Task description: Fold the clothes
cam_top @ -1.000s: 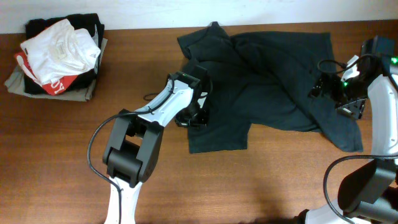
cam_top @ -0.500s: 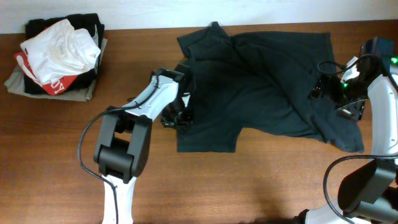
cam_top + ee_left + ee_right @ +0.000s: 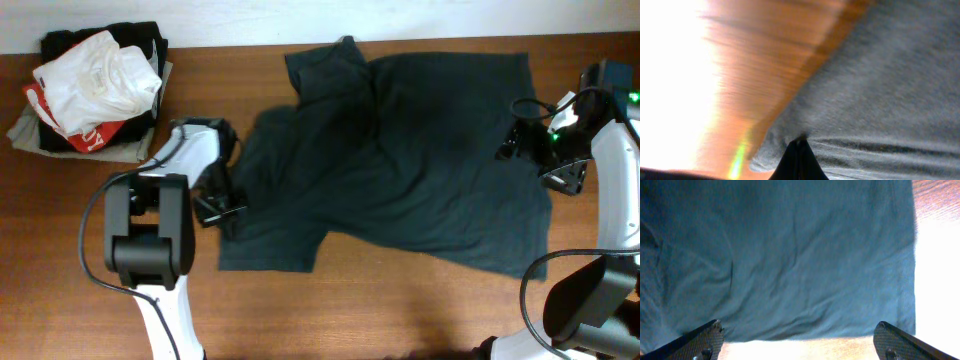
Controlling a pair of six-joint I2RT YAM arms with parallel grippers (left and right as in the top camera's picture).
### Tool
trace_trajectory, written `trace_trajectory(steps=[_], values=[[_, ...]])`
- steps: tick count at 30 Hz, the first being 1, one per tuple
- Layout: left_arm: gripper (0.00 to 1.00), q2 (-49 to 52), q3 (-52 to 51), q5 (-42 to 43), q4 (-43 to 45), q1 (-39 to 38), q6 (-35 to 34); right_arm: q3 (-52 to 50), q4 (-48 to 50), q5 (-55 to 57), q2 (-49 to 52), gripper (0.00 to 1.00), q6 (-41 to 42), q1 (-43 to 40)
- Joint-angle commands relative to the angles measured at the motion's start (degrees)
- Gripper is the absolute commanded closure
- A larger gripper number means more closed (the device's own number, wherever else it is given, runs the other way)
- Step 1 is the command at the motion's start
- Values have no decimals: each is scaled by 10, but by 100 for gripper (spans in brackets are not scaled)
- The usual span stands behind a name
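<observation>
1. The T-shirt [image 3: 400, 170] lies spread across the middle of the table [image 3: 400, 320]. It is rumpled and not yet folded, and its left edge reaches the left gripper [image 3: 222, 208].
2. That gripper is clamped tight on the shirt's left edge. In the wrist view the fabric puckers at the closed fingertips [image 3: 797, 152] — likely a hold for drawing the cloth out flat.
3. The right gripper [image 3: 560, 165] hangs over the shirt's right side with its jaws wide apart and holds nothing. It is probably placed to take that edge.
4. In the far left corner sits a pile with a white garment [image 3: 95, 75] on top of a red garment [image 3: 85, 135].
5. White lettering on the red one is partly covered and too small to read. The T-shirt is plain — no brand or label shows.
</observation>
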Motion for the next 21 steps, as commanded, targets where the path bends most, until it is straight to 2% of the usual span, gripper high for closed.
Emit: trace_trajectory(steps=[1, 8, 17, 19, 20, 21], values=[[99, 47, -30, -99, 14, 44, -28, -4, 7, 3, 4, 1, 0, 4], [99, -31, -37, -99, -12, 49, -52, -13, 34, 3, 10, 1, 0, 4], [99, -255, -137, -97, 25, 41, -64, -90, 119, -22, 24, 1, 16, 30], [89, -280, -141, -78, 75, 29, -27, -107, 146, -42, 24, 1, 16, 38], [76, -284, -141, -55, 105, 23, 4, -115, 158, -50, 24, 6, 16, 43], [51, -286, -141, -21, 149, 15, 42, -124, 168, -51, 24, 15, 17, 48]])
